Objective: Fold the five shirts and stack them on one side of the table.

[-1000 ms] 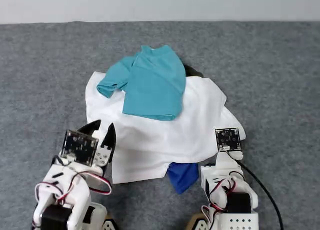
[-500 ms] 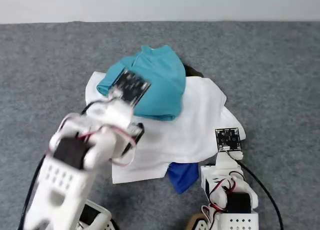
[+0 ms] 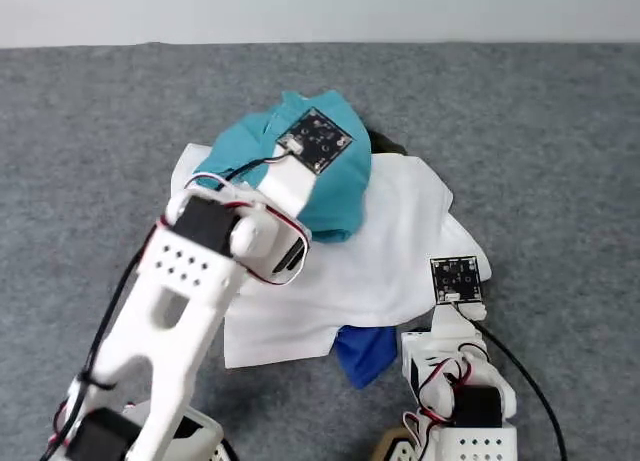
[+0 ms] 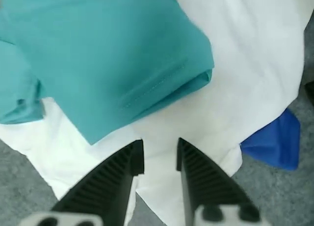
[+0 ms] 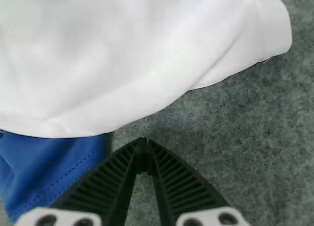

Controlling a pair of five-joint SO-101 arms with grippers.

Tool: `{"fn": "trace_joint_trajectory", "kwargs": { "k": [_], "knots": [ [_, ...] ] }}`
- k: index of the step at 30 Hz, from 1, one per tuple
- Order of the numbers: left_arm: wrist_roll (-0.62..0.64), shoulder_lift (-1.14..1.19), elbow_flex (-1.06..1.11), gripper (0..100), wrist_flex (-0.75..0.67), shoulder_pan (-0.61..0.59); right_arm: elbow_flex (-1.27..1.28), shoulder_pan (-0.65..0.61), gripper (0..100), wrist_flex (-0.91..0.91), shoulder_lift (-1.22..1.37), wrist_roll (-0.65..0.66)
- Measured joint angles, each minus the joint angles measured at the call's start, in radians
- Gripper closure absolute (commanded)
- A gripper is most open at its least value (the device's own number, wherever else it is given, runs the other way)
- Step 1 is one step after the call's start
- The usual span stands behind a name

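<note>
A teal shirt (image 3: 345, 176) lies on top of a spread white shirt (image 3: 400, 241). A blue shirt (image 3: 365, 353) sticks out from under the white one at the near edge, and a dark cloth (image 3: 385, 141) peeks out behind. My left arm (image 3: 200, 271) stretches over the pile. My left gripper (image 4: 159, 155) hangs open above the white shirt (image 4: 245, 54), just short of the hem of the teal shirt (image 4: 98, 54), holding nothing. My right gripper (image 5: 142, 143) is shut and empty, low over the table beside the blue shirt (image 5: 44, 162) and the edge of the white shirt (image 5: 122, 54).
The grey felt table (image 3: 560, 131) extends bare to the left, right and back of the pile. The right arm's base (image 3: 460, 401) stands at the near edge, close to the blue shirt.
My left arm has swung up from its rest at the near left and reached out over the shirt pile to the teal shirt. The right arm and the shirts have stayed put.
</note>
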Motion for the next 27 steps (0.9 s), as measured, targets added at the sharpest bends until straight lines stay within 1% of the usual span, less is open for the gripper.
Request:
{"fn": "trace_joint_trajectory", "kwargs": {
  "k": [2, 4, 9, 15, 23, 25, 27],
  "knots": [
    [0.0, 0.041, -0.009, 74, 0.0, 0.0, 0.0, 0.0, 99.0, 0.0, 0.0, 0.0],
    [0.0, 0.087, -0.038, 73, 0.002, -0.003, 0.0, 0.0, 99.0, 0.0, 0.0, 0.0],
    [0.005, 0.203, -0.164, 73, 0.04, -0.003, 0.0, 0.0, 99.0, 0.0, 0.0, 0.0],
    [0.005, 0.364, -0.319, 73, 0.054, -0.003, 0.0, 0.0, 99.0, 0.0, 0.0, 0.0],
    [0.005, 0.683, -0.394, 73, 0.048, -0.003, 0.0, 0.0, 99.0, 0.0, 0.0, 0.0],
    [0.008, 0.752, -0.405, 75, 0.046, -0.003, 0.0, 0.0, 99.0, 0.0, 0.0, 0.0],
    [0.008, 0.799, -0.431, 83, 0.051, -0.003, 0.0, 0.0, 99.0, 0.0, 0.0, 0.0]
  ]
}}
